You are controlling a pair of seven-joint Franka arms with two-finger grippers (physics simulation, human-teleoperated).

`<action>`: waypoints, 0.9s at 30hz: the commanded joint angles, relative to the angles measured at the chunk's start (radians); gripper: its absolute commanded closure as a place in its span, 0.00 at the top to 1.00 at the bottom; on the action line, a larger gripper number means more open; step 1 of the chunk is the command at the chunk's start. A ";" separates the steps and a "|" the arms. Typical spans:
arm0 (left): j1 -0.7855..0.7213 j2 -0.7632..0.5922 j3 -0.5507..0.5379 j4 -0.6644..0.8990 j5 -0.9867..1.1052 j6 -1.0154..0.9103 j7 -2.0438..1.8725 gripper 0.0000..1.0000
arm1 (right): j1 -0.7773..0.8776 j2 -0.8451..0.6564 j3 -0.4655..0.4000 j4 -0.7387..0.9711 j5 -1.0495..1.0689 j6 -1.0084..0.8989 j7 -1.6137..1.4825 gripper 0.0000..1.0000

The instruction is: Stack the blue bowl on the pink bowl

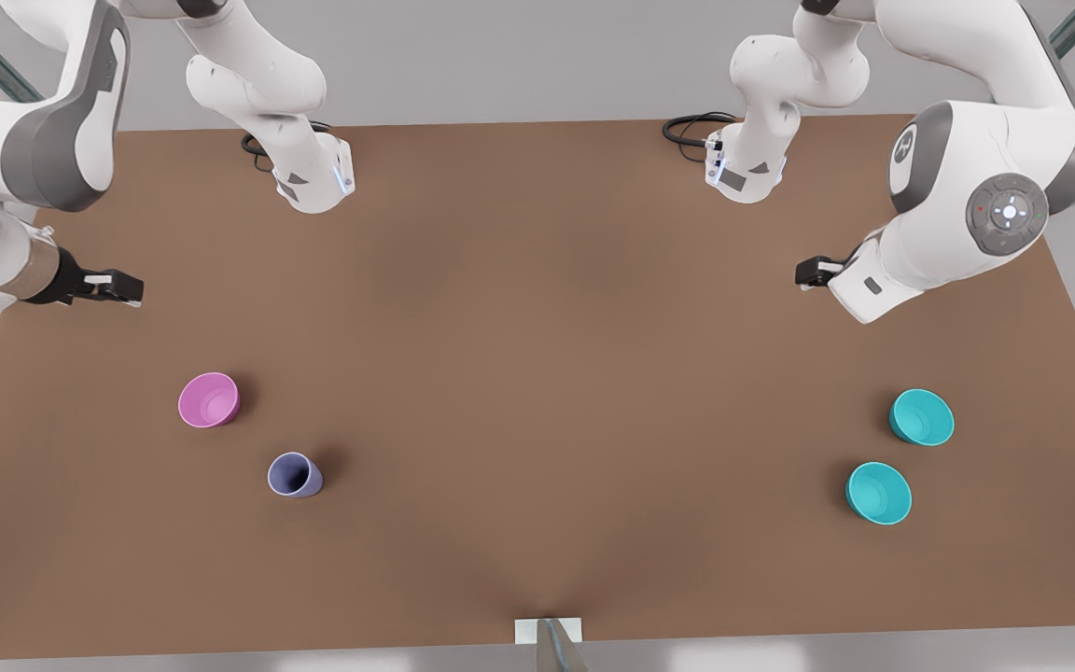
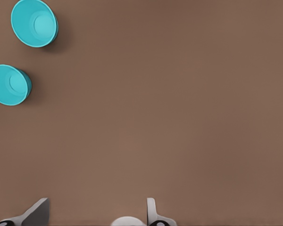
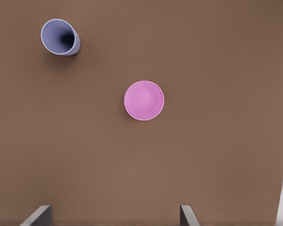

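1. Layout. The pink bowl stands upright on the table, mouth up. The blue bowl stands well apart from the pink bowl, across the table toward the front view's right. A second blue bowl of the same look stands near it, a little closer to the pink bowl. Either one would serve. A lavender cup stands near the pink bowl without touching it.

2. Jaws. My left jaws hang above the table far from the pink bowl, on the blue bowls' side. They are apart and hold nothing. My right jaws hang near the pink bowl, toward the arm bases, also apart and empty. This arm waits.

3. Handling, as judged. The blue bowl looks like thin moulded plastic: light, fairly stiff and smooth. The wall flares outward, so a grip across the whole bowl would probably slip upward.

4. Grasp point. Take the rim, one finger inside the wall and one outside, on the side away from the second blue bowl. Use moderate force, since a light bowl tips easily when nudged.

5. Placement. Carry it level to the pink bowl, keep clear of the lavender cup, and centre it before release so that it nests
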 commanded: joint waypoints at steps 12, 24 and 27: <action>0.000 0.007 0.001 -0.001 0.000 -0.010 -0.008 1.00 | -0.283 0.430 0.006 -0.213 0.068 0.571 -0.136 1.00; 0.000 0.017 -0.001 -0.004 0.000 -0.021 -0.008 1.00 | -0.295 0.392 0.008 -0.484 0.162 0.950 -0.061 1.00; 0.000 0.017 -0.001 -0.006 0.000 -0.021 -0.008 1.00 | -0.290 0.428 0.011 -0.489 0.204 0.941 -0.050 1.00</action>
